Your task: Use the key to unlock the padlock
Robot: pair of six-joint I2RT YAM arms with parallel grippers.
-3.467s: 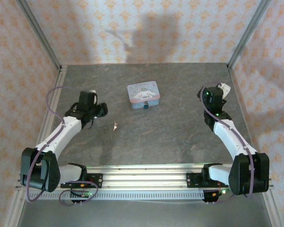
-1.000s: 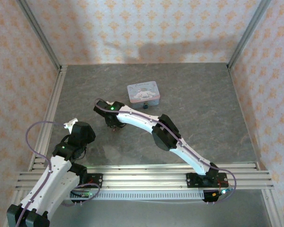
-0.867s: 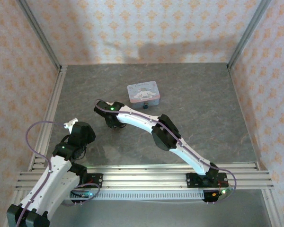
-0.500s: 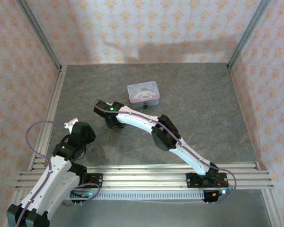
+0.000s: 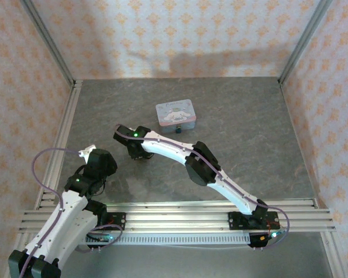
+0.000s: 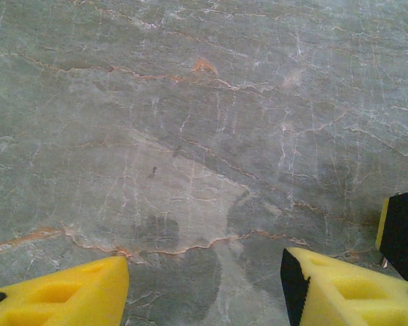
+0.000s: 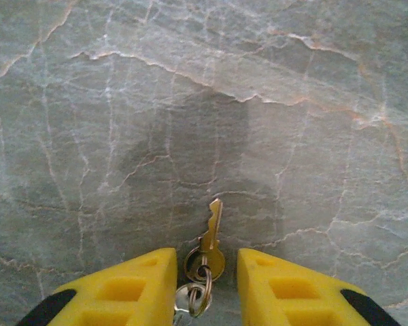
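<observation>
The key [image 7: 211, 239], small and brass-coloured, lies flat on the grey stone table on a ring with a second key, its blade pointing away. My right gripper [image 7: 206, 273] is lowered over it, one yellow finger [image 7: 126, 288] on each side of the key's head, with a small gap on both sides. From above, the right gripper [image 5: 137, 150] is left of centre. The padlock [image 5: 178, 131] is a tiny dark thing at the front edge of the pastel tin [image 5: 175, 112]. My left gripper [image 6: 204, 285] hangs open over bare table, seen near the front left [image 5: 100, 165].
Metal posts and patterned walls close the table on three sides. The aluminium rail [image 5: 174, 217] with both arm bases runs along the near edge. My right arm stretches diagonally across the middle of the table.
Since the oldest frame my right arm swung across to the key and my left arm drew back to the near left. In the last second the right jaws narrowed around the key.
</observation>
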